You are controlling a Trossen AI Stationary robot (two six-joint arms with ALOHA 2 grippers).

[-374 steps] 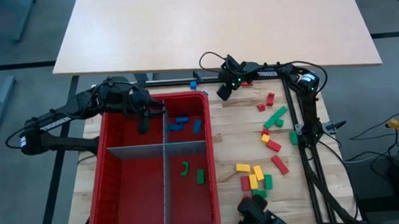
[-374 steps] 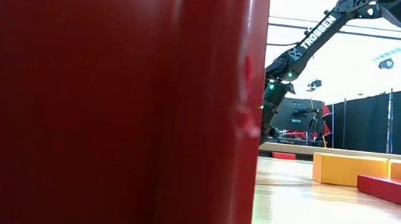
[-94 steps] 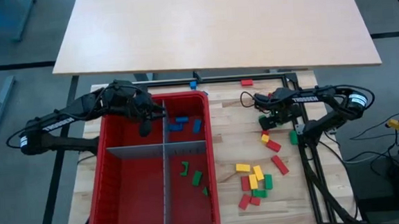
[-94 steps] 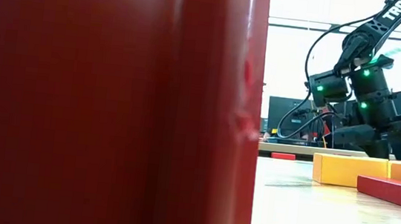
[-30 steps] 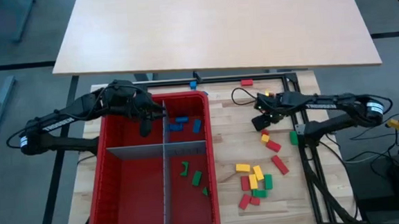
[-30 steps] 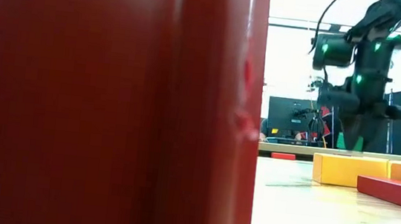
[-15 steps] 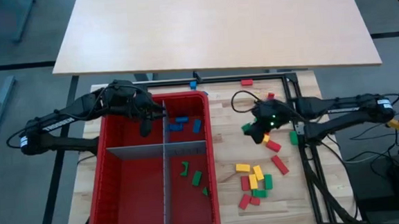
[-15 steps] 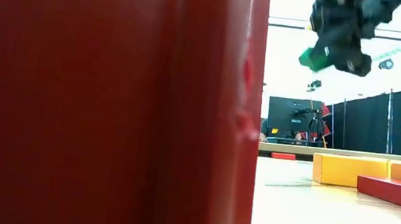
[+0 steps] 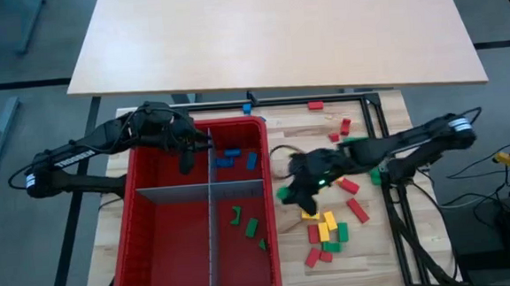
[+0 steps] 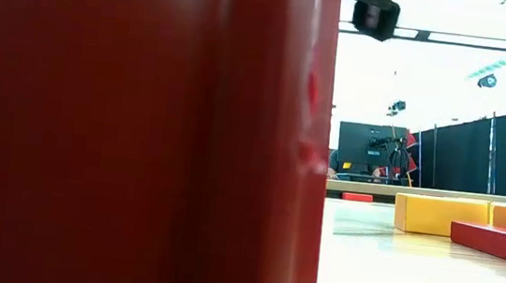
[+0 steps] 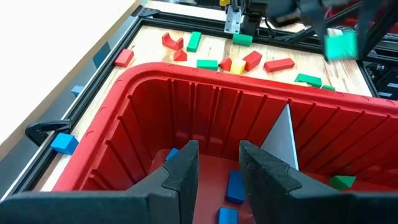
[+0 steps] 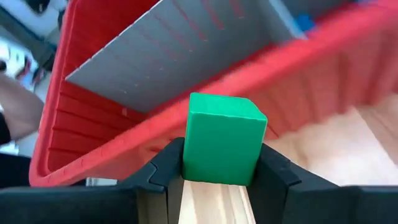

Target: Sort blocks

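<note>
Right gripper (image 9: pixel 285 194), clamped on a green block (image 12: pixel 222 138), has moved from above the loose blocks (image 9: pixel 327 227) to the red bin's (image 9: pixel 155 255) right wall. Left gripper (image 9: pixel 185 156), parted, unchanged over the bin.

Bright, even light; blurred right-wrist background

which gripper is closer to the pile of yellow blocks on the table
Right. The right gripper, shut on a green block, hangs beside the yellow blocks. The left gripper sits across the red bin, over its blue compartment.
</note>
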